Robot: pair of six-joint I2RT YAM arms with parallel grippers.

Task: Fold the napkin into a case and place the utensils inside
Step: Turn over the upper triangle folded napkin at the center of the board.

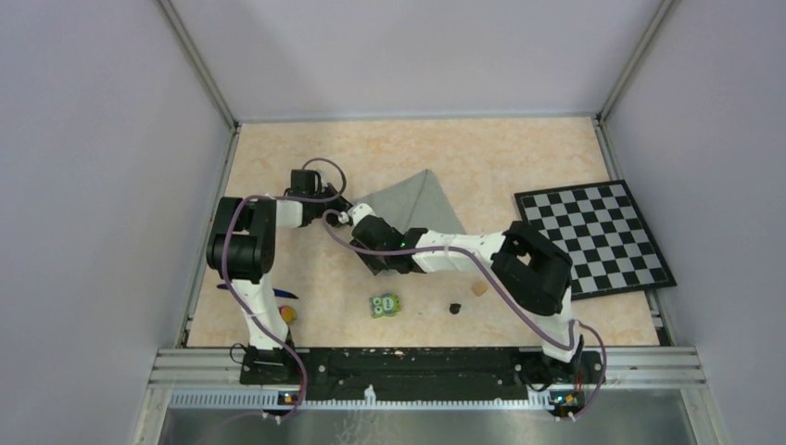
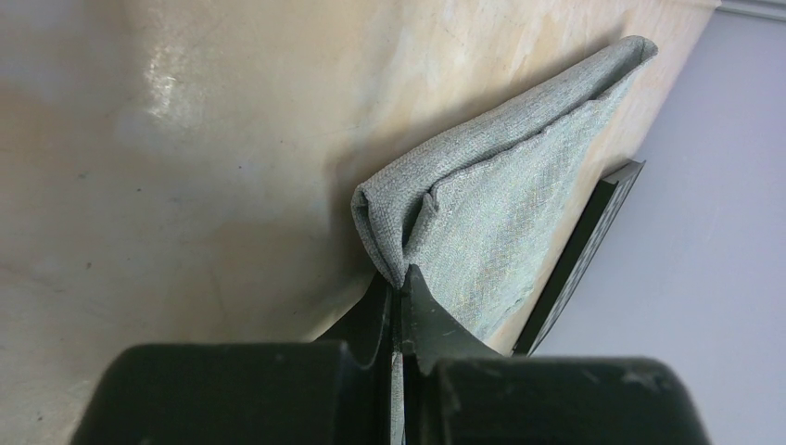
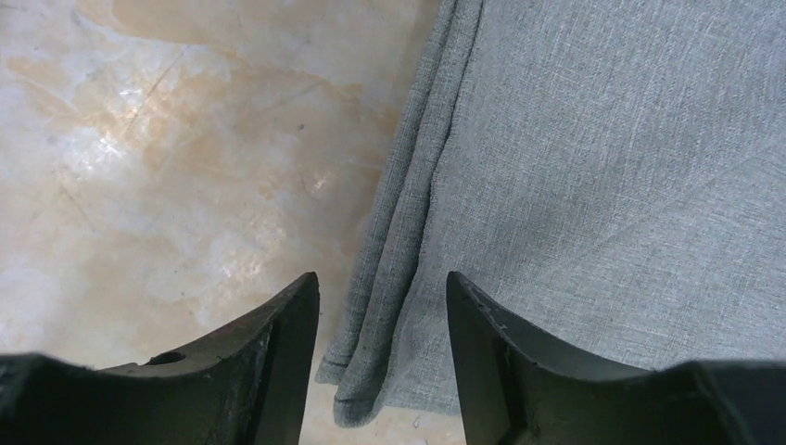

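Note:
The grey napkin (image 1: 419, 206) lies folded into a rough triangle at mid-table. In the left wrist view my left gripper (image 2: 400, 281) is shut on a bunched corner of the napkin (image 2: 505, 209), which is lifted a little off the table. My right gripper (image 3: 382, 289) stands open over the napkin's (image 3: 602, 176) layered folded edge, one finger on each side of it, gripping nothing. In the top view the left gripper is at the napkin's left corner, and the right gripper (image 1: 363, 225) is over its front end. The utensils lie near the left arm's base: a slim blue piece (image 1: 284, 293) and a yellow-orange head (image 1: 288, 314).
A checkerboard mat (image 1: 595, 236) lies at the right, its edge showing behind the napkin in the left wrist view (image 2: 576, 264). A green owl-faced block (image 1: 386, 305), a small dark piece (image 1: 454, 308) and a tan cube (image 1: 479, 288) sit near the front. Walls enclose the table.

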